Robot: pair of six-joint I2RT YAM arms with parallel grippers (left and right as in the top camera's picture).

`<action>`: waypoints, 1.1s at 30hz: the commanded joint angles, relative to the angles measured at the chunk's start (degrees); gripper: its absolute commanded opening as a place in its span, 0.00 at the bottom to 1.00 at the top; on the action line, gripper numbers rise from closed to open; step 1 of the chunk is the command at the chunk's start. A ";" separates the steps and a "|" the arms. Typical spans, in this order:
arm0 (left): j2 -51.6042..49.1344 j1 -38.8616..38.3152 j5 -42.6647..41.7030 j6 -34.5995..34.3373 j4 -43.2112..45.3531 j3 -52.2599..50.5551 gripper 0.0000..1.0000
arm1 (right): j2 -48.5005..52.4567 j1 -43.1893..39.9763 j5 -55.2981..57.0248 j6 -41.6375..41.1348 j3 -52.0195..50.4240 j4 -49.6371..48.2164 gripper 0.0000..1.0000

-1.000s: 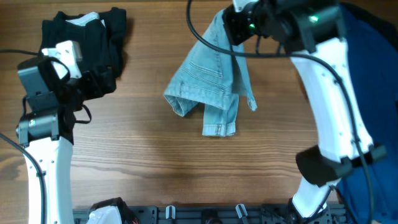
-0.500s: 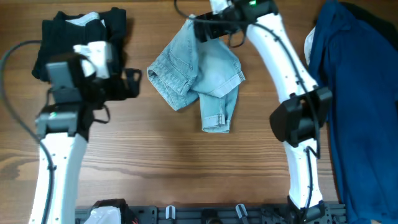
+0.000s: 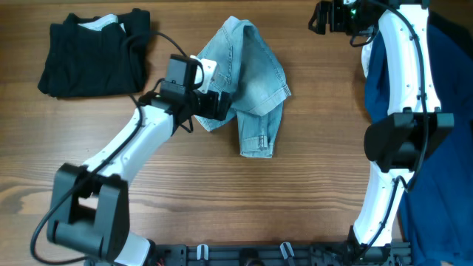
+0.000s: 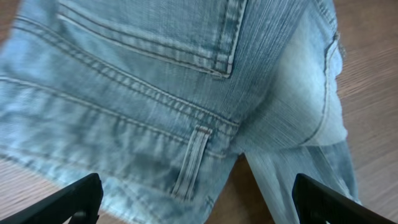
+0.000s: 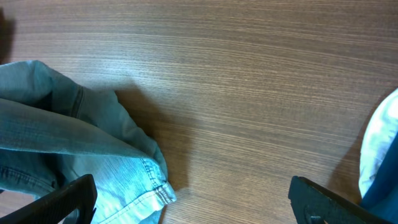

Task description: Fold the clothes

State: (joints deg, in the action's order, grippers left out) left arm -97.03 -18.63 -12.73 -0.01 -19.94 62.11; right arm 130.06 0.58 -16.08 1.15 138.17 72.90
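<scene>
The clothes, pale blue denim shorts [image 3: 251, 77], lie crumpled at the back middle of the wooden table, one leg pointing toward the front. My left gripper [image 3: 223, 104] hovers open over their left edge. In the left wrist view the shorts [image 4: 161, 93] fill the frame with pocket seams and a belt loop, and the left gripper [image 4: 199, 205] straddles the cloth without pinching it. My right gripper [image 3: 317, 16] stands open at the back, right of the shorts and apart from them. In the right wrist view the right gripper [image 5: 199, 208] is over bare wood, with the shorts' hem [image 5: 81, 149] at the left.
A folded black garment [image 3: 89, 52] lies at the back left. A large dark-blue garment [image 3: 443, 103] covers the right side of the table, under the right arm. Its edge and a white patch [image 5: 380, 149] show at the right of the right wrist view.
The right gripper opened, dropped the shorts onto the table and drew back to the right. The left arm swung from the left side across to the shorts' left edge.
</scene>
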 commanded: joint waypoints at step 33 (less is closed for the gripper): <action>-8.72 -2.62 18.51 7.28 8.20 0.92 0.04 | -1.05 0.70 -5.03 6.40 -4.81 0.85 0.93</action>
State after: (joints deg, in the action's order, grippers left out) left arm -105.01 -21.19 0.25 7.05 -11.79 62.13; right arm 130.06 0.71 -18.61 4.91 133.58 73.52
